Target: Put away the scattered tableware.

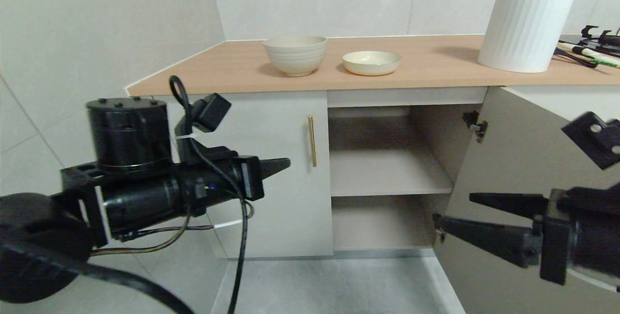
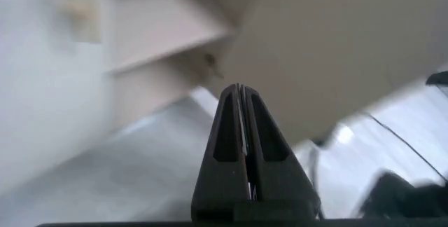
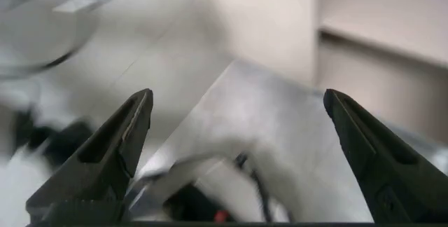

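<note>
A cream bowl [image 1: 295, 54] and a shallow cream dish [image 1: 371, 62] sit side by side on the wooden countertop [image 1: 436, 64]. Below them a white cabinet stands with its right door [image 1: 513, 168] swung open, showing two bare shelves [image 1: 387, 173]. My left gripper [image 1: 286, 163] hovers in front of the closed left door, fingers pressed together and holding nothing; the left wrist view shows the same shut tips [image 2: 239, 94]. My right gripper [image 1: 453, 213] hangs low by the open door, its fingers [image 3: 126, 143] spread wide and empty.
A tall ribbed white cylinder [image 1: 530, 21] stands at the counter's right, with dark utensils [image 1: 588, 50] beyond it. A brass handle [image 1: 312, 140] runs down the closed left door. Tiled walls close the left side; grey floor [image 1: 339, 285] lies below.
</note>
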You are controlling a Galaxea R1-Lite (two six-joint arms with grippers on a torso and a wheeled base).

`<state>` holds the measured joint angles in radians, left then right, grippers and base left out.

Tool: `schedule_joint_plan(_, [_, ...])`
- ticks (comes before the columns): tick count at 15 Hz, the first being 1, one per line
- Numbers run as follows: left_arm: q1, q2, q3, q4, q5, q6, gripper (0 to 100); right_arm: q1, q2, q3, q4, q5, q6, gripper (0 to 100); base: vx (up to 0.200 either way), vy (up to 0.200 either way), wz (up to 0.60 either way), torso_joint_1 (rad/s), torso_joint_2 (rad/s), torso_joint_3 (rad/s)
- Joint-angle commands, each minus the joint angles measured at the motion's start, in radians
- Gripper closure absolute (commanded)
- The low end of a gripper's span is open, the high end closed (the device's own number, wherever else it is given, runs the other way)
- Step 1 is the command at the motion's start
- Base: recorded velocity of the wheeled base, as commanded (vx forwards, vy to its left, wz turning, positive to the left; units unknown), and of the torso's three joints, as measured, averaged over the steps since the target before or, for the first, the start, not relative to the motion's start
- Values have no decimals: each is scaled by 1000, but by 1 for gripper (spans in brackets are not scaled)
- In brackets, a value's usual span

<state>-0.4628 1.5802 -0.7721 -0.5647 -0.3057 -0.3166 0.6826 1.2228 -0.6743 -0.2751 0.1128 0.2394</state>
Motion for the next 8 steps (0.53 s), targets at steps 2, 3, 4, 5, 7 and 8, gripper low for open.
schedule_joint_plan(2, [111,-259,76,114,10,8,100,-52,195,-168,5,-38,-54,0,0,0,0,0,0,0])
schedule_joint_plan(3, [130,-295,60,170,10,8,100,-57,219,-219,8,-39,-54,0,0,0,0,0,0,0])
schedule_joint_plan(4, [145,-315,42,215,10,7,0,-60,228,-254,28,-47,-52,0,0,0,0,0,0,0])
schedule_joint_plan(5, [154,-327,37,230,13,7,0,-72,227,-274,56,-54,-51,0,0,0,0,0,0,0])
schedule_joint_plan(7, [168,-328,31,226,10,5,0,-78,213,-257,68,-68,-48,0,0,0,0,0,0,0])
schedule_joint_plan(8, [173,-328,20,226,10,5,0,-78,192,-249,86,-90,-48,0,0,0,0,0,0,0])
